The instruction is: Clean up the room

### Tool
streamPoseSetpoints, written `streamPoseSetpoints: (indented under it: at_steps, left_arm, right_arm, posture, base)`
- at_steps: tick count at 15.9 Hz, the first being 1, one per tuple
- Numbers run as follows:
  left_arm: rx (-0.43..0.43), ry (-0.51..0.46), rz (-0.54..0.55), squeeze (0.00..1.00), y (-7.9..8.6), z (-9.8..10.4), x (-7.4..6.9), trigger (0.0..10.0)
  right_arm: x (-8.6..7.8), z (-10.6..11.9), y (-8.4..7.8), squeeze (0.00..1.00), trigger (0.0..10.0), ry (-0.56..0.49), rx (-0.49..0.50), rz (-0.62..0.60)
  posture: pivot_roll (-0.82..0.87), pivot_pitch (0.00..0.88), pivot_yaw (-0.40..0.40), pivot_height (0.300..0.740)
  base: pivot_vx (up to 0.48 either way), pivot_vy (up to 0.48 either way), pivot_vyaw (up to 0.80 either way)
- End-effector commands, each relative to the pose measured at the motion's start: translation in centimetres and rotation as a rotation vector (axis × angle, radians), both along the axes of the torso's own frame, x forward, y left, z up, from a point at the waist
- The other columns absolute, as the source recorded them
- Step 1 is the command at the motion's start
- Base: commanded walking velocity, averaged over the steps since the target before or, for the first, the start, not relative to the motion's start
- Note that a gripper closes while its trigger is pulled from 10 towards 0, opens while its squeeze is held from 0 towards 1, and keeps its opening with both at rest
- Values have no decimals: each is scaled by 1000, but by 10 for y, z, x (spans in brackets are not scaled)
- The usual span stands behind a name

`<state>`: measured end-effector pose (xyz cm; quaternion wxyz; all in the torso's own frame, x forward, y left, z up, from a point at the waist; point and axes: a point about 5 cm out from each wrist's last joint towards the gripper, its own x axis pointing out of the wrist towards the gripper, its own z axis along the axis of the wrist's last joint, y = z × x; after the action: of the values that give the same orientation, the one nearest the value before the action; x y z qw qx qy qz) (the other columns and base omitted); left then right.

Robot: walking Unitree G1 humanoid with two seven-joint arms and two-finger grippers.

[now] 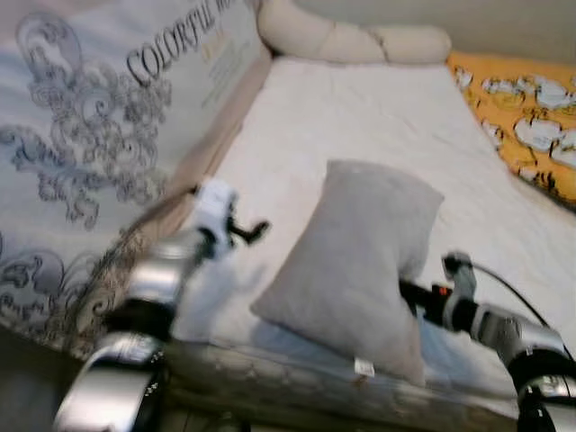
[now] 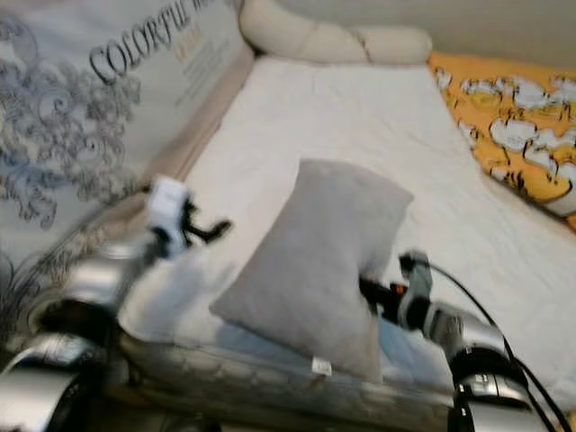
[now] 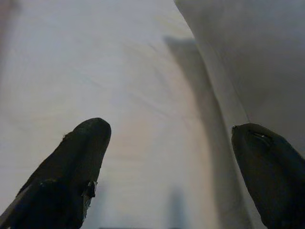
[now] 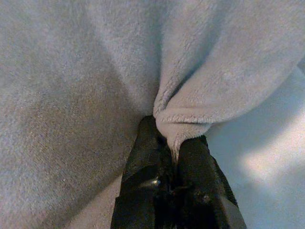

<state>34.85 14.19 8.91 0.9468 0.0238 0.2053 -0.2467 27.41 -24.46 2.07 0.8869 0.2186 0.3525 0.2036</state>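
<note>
Pillow (image 1: 353, 261), grey and plush, stands tilted at the frame's centre on the bed (image 1: 360, 117); it looks light and floppy (fabric bunches readily). Right pincer (image 4: 174, 143) is clamped tight on a fold midway along the right side edge, a sound hold, while the left pincer (image 3: 171, 162) gapes wide, empty, beside it.

1. The two eye views look forward and down from the head, sharing the bed (image 1: 378, 117), the grey pillow (image 1: 351, 261) and both arms.
2. The left wrist view looks along its pincer (image 3: 171, 157), close above the sheet beside the pillow.
3. The right wrist view looks along its pincer (image 4: 174, 143), right against the pillow's fabric.
</note>
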Motion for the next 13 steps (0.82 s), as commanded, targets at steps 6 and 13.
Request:
streamPoseSetpoints:
  at_steps: [6,13]
  left_arm:
    - [-296,29,65,1000,-32,-3,11,10000]
    - [-372,130,-68,1000,-75,-20,-5,10000]
  right_arm:
    - [-7,-6,-8,0,0,40,-73,1]
    - [4,6,0,0,0,-56,-17,27]
  posture:
    - [-79,0,35,740]
    - [-115,0,50,740]
  base:
    - [0,0,0]
    - [0,0,0]
